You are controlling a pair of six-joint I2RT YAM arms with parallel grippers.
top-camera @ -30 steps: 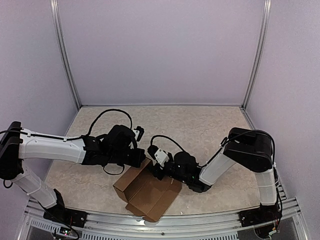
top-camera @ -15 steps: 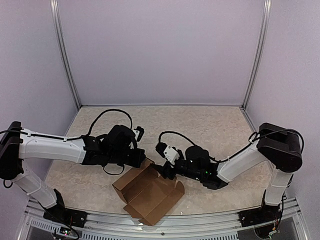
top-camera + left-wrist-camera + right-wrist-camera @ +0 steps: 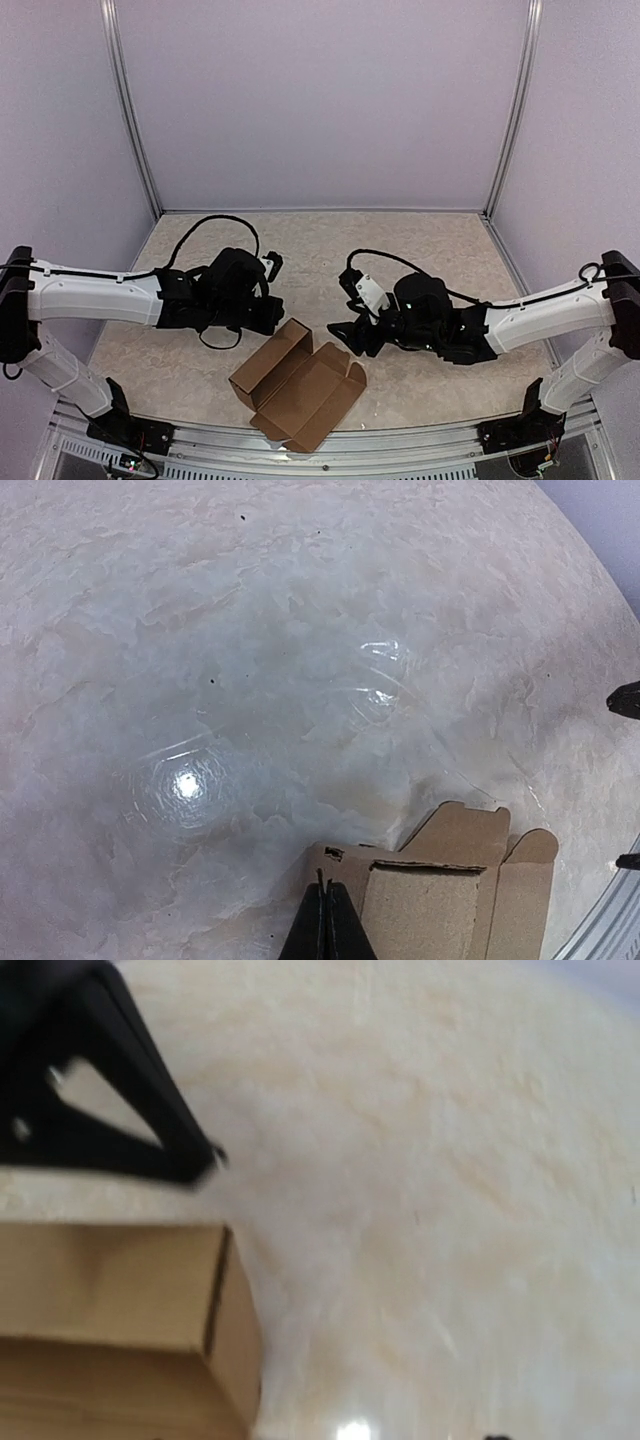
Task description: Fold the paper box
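The paper box (image 3: 300,385) is plain brown cardboard, half-formed with open flaps, and lies near the table's front edge between the arms. My left gripper (image 3: 274,318) is just behind and left of the box's far corner. In the left wrist view its fingers (image 3: 325,912) are pressed together with nothing between them, their tips overlapping the box's end flap (image 3: 450,890). My right gripper (image 3: 343,336) hovers just right of the box, apart from it. The right wrist view is blurred and shows the box's corner (image 3: 110,1310) at lower left, with no fingers between.
The beige marbled table (image 3: 400,250) is enclosed by lilac walls with metal corner posts (image 3: 130,110). A metal rail (image 3: 400,430) runs along the front edge just below the box. The left arm's dark gripper (image 3: 100,1090) shows at the right wrist view's upper left.
My right arm has pulled back to the right, off the box. The box has settled and shifted slightly. My left gripper has barely moved from its place by the box's corner.
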